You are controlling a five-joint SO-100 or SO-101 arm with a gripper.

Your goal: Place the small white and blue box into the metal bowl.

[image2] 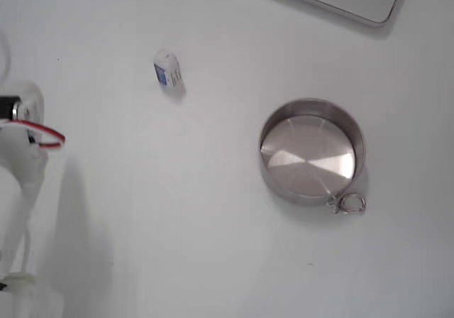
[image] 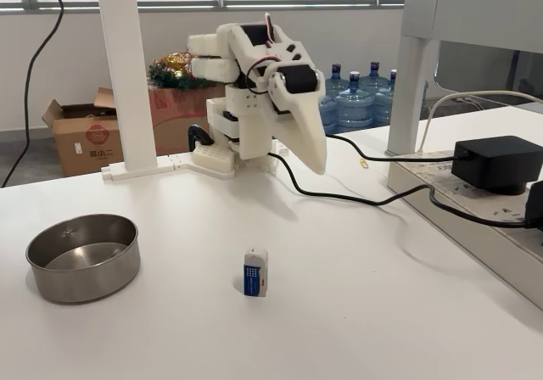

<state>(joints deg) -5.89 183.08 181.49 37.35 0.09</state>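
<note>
On the white worktop [image: 356, 312], in front of and below the jaws, stands the small white box with a blue front face and tiny white marks [image: 255, 271] — upright, alone, touched by nothing. The white plastic arm is folded back on its base at the far side, and its jaws [image: 312, 161] hang pointing downward, well apart from the box and a little above the worktop. From this side the fingers read as one tapered white wedge with no gap showing between them, so they look clenched and plainly carry nothing. I judge the task to be at its very start: the reach has not begun, and the box is not yet grasped. The round, shallow, straight-sided bowl of brushed steel [image: 83, 256] sits off to the left of the jaws in the fixed view that faces the arm, well apart from the box, and its shiny inside holds nothing. In the fixed view from above, the box [image2: 168, 70] lies near the top and the bowl [image2: 312, 152] right of centre, with a small ring clip at its lower rim. The next move calls for unfolding the arm forward and down, parting the jaws wider than the box, and lining them up across its narrow sides — the box is tiny and light, so a glancing touch would likely tip it or push it away. A black cable [image: 356, 195] runs from the arm's base across the worktop, near the jaws.
</note>
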